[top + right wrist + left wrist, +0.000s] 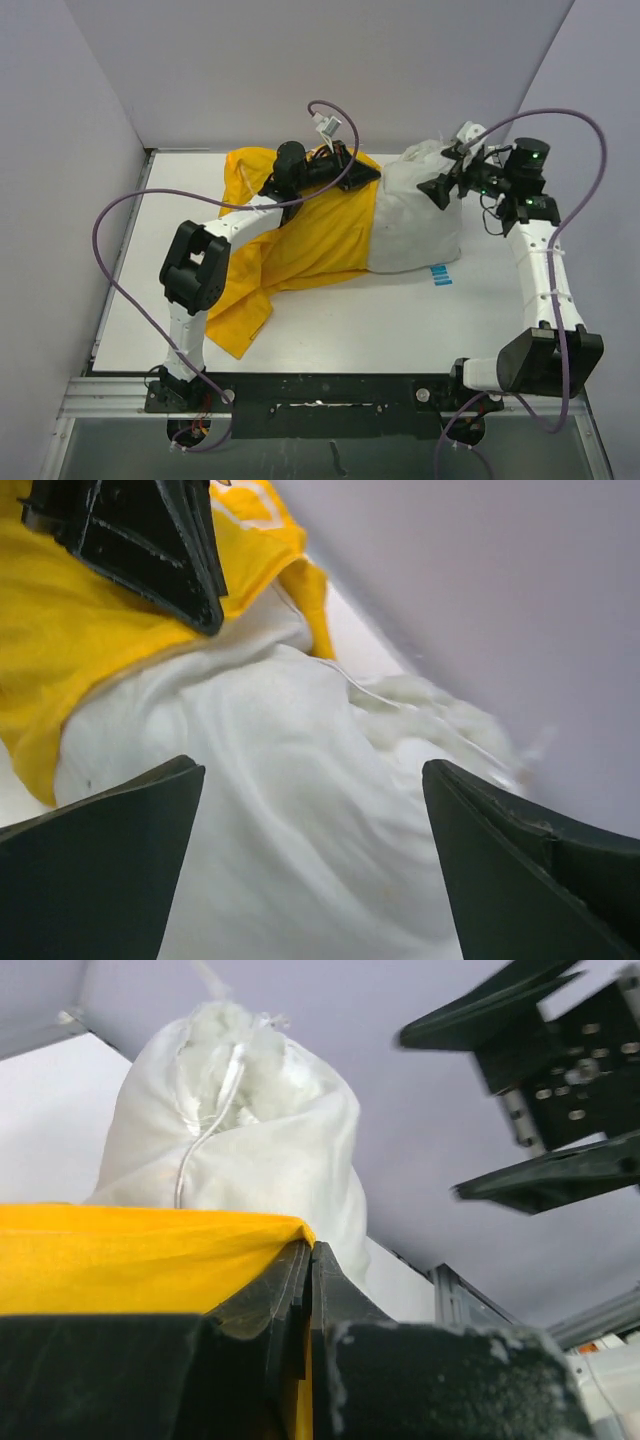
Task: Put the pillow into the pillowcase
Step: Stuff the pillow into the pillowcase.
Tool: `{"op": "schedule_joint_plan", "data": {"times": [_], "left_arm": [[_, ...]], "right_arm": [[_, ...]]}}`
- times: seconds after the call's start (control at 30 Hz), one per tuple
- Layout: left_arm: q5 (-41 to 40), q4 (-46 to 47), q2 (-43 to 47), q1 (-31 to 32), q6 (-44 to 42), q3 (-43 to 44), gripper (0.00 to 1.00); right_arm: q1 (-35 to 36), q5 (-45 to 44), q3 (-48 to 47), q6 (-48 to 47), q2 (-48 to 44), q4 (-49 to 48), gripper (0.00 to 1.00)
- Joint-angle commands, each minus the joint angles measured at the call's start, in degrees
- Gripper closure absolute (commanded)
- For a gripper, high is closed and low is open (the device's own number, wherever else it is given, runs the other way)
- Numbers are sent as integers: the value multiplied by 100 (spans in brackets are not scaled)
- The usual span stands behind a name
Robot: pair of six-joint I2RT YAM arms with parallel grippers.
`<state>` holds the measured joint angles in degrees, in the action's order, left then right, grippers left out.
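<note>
One pillow (415,220), one pillowcase (310,240), two arms (195,270) (545,270), one blue tag (441,274)

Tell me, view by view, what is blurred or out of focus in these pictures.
Top external: even light, sharp, only a faint shadow beside the pillow. Left wrist: the left gripper, up close, is blurred, and the right gripper is slightly smeared. Right wrist: the near fingers and the pillowcase are soft.

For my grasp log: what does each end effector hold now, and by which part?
The left end effector pinches the bright yellow fabric pillowcase by its edge next to the plump white fabric pillow. The right end effector stands open, holding nothing.
</note>
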<state>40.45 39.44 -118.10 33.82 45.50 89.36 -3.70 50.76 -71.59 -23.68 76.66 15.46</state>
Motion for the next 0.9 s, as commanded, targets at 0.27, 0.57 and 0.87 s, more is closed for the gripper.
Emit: {"op": "schedule_joint_plan", "data": {"times": [0.27, 0.57, 0.87], "left_arm": [[81, -1158, -304, -135, -376, 1154, 100], [433, -1558, -445, -7, -362, 1386, 100], [599, -2560, -940, 143, -496, 2665, 100]], "right_arm": [[-337, -409, -53, -3946, 442, 2346, 2], [238, -759, 232, -2235, 1957, 645, 25], [1831, 863, -273, 172, 997, 380, 100]]}}
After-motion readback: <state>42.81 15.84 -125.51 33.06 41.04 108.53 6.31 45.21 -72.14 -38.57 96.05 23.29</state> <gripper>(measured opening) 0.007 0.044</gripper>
